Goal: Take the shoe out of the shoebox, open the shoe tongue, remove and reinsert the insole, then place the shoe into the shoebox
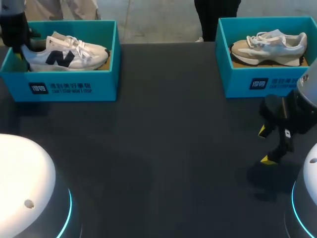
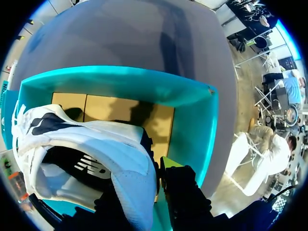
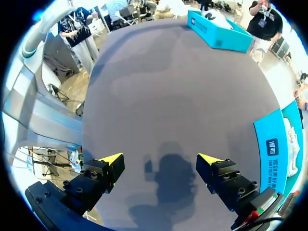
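Left station: the left shoebox (image 1: 74, 87), teal, stands at the far left of the counter (image 1: 163, 148). The white sneaker (image 1: 67, 53), with a dark side logo, is held up inside it by the heel, heel toward the box's left end and toe toward the counter's middle.

The left end effector (image 1: 22, 49) is at the heel end of that box. In the left wrist view the left end effector (image 2: 144, 192) is clamped on the white sneaker (image 2: 96, 149) at the heel collar. A dark finger presses each side of the white heel fabric, and one yellow tip shows beside it. The brown floor of the left shoebox (image 2: 192, 120) is visible ahead of the toe.

Right station: the right shoebox (image 1: 257, 82), also teal, stands at the far right and holds a beige sneaker (image 1: 270, 47).

The right end effector (image 1: 265, 146) hangs over bare counter, nearer the robot than the right shoebox. Its fingers are spread wide and nothing is between them; the right wrist view confirms this for the right end effector (image 3: 161, 159)
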Robot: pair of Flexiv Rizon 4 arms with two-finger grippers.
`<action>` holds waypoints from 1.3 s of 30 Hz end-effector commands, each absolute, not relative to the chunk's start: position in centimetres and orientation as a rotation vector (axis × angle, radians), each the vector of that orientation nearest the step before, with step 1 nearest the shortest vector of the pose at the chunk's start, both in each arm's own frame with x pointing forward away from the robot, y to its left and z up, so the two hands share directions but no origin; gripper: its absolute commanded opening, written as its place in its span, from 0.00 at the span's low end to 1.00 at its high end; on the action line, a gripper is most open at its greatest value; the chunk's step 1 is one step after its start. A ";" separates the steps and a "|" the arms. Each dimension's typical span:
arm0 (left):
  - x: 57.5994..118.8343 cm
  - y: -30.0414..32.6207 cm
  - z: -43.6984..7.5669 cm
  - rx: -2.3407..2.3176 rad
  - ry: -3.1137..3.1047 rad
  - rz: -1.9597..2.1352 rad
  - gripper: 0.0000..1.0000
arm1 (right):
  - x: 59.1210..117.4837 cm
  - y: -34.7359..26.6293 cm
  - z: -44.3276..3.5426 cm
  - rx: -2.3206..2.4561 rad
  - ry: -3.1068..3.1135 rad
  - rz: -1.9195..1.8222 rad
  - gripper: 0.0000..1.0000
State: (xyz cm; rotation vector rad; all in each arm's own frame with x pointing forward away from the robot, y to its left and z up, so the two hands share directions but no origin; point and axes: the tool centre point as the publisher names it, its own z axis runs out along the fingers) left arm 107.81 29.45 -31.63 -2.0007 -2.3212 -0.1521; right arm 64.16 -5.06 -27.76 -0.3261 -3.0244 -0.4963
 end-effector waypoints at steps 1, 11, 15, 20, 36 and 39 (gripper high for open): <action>107.3 29.4 -32.1 -1.985 -2.324 -0.158 0.00 | 64.1 -5.0 -27.8 -0.327 -3.026 -0.493 1.00; 106.2 29.5 -33.5 -1.961 -2.309 -0.175 0.00 | 64.1 -5.0 -27.8 -0.327 -3.026 -0.493 1.00; 106.1 29.6 -34.2 -1.937 -2.309 -0.159 0.00 | 64.1 -5.0 -27.8 -0.327 -3.026 -0.493 1.00; 106.0 29.8 -35.0 -1.909 -2.307 -0.136 0.00 | 64.1 -5.0 -27.8 -0.327 -3.026 -0.493 1.00; 105.7 29.8 -37.6 -1.875 -2.264 -0.121 0.00 | 64.1 -5.0 -27.8 -0.327 -3.026 -0.493 1.00; 105.7 29.8 -37.8 -1.874 -2.262 -0.115 0.00 | 64.1 -5.0 -27.8 -0.327 -3.026 -0.493 1.00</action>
